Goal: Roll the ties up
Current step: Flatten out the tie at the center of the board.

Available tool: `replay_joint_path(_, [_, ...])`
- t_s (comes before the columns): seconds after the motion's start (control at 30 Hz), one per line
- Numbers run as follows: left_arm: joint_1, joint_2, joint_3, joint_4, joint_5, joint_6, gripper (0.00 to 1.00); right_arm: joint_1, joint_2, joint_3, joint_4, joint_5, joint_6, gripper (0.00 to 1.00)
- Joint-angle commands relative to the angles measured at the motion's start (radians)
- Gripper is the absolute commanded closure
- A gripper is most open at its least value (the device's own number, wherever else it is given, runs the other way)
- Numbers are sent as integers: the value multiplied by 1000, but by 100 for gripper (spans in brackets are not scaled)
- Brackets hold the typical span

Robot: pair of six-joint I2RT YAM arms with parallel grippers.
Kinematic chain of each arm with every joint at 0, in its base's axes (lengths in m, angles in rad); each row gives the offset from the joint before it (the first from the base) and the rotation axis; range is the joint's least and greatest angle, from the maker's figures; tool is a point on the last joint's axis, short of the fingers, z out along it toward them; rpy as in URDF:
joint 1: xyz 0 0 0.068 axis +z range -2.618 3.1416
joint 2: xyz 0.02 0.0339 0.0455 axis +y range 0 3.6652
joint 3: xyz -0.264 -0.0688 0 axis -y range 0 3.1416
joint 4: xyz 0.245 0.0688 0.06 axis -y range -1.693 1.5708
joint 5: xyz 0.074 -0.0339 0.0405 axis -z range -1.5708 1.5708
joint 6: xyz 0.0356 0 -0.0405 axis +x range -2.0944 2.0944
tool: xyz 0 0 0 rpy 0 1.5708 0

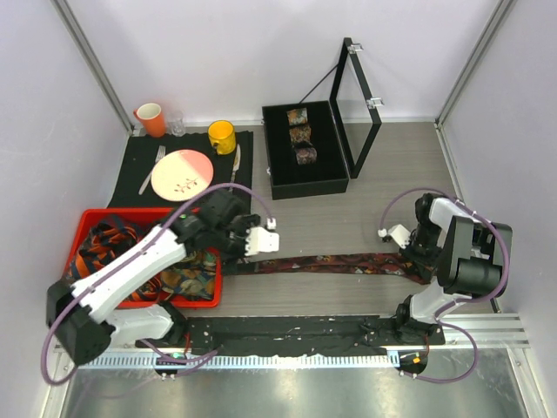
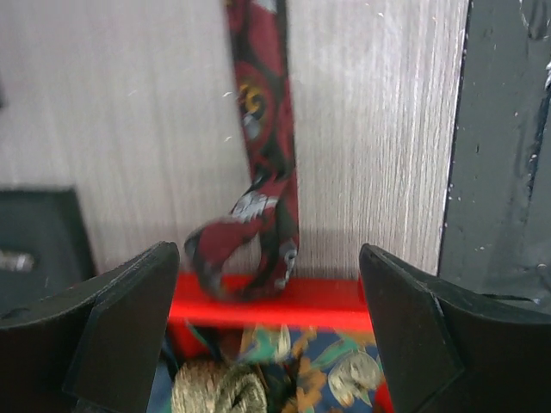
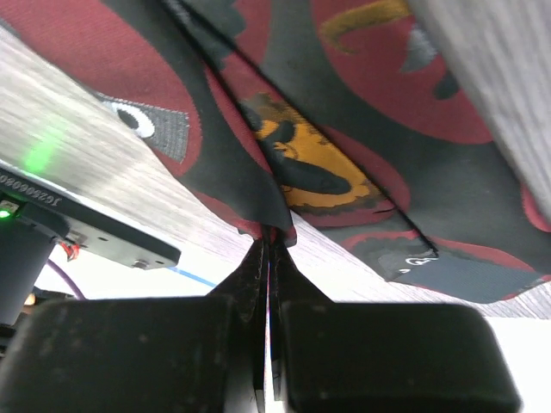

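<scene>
Left wrist: left claw [image 2: 267, 268] spread wide over curled tie [image 2: 269, 129].

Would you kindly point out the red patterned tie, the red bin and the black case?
red patterned tie [image 1: 348, 263], top view, middle of the strip.
red bin [image 1: 117, 212], top view, far rim.
black case [image 1: 309, 185], top view, near wall.

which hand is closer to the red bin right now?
Left. The left hand hangs open at the rim of the red bin; the right hand is far off, shut on the other end of the tie.
</scene>
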Motion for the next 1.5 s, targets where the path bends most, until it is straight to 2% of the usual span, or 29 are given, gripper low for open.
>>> replay_joint_path(0.0, [-109,139,29,98,-134,2,10,-25,-4,17,24,29,-26,99])
replay_joint_path(0.07, [-143,200,52,102,-177,14,11,-48,5,23,26,29,-30,99])
replay_joint_path(0.2, [-157,338,77,145,-157,-15,22,-96,49,42,35,26,-44,94])
replay_joint_path(0.27, [-168,372,72,191,-145,-30,23,-116,66,54,35,18,-49,85])
replay_joint_path(0.37, [-210,432,63,247,-159,-30,22,-154,100,95,24,-8,-49,75])
replay_joint_path(0.47, [-226,477,68,264,-162,-30,25,-172,108,187,-72,-82,-47,73])
replay_joint_path(0.6, [-227,503,63,250,-191,-3,39,-180,82,339,-224,-189,-58,69])
replay_joint_path(0.67, [-226,498,49,245,-206,16,45,-180,83,359,-240,-201,-58,66])
replay_joint_path(0.7, [-227,495,45,241,-215,29,51,-180,89,358,-232,-196,-58,66])
replay_joint_path(0.77, [-226,489,34,234,-237,42,57,-180,112,352,-202,-181,-35,67])
replay_joint_path(0.8, [-227,481,33,224,-245,52,65,-182,137,341,-159,-164,-23,69])
replay_joint_path(0.83, [-227,477,32,213,-254,59,69,-180,149,335,-140,-160,-9,74])
replay_joint_path(0.9, [-224,460,28,190,-272,77,77,-180,183,315,-88,-146,17,77])
replay_joint_path(1.07, [-221,411,-26,124,-308,111,83,-180,215,241,39,-60,39,87])
replay_joint_path(1.27, [-194,382,-113,116,-421,117,94,-206,252,215,151,27,60,89])
replay_joint_path(1.47, [-195,394,-92,171,-423,47,97,-330,324,279,187,104,16,90])
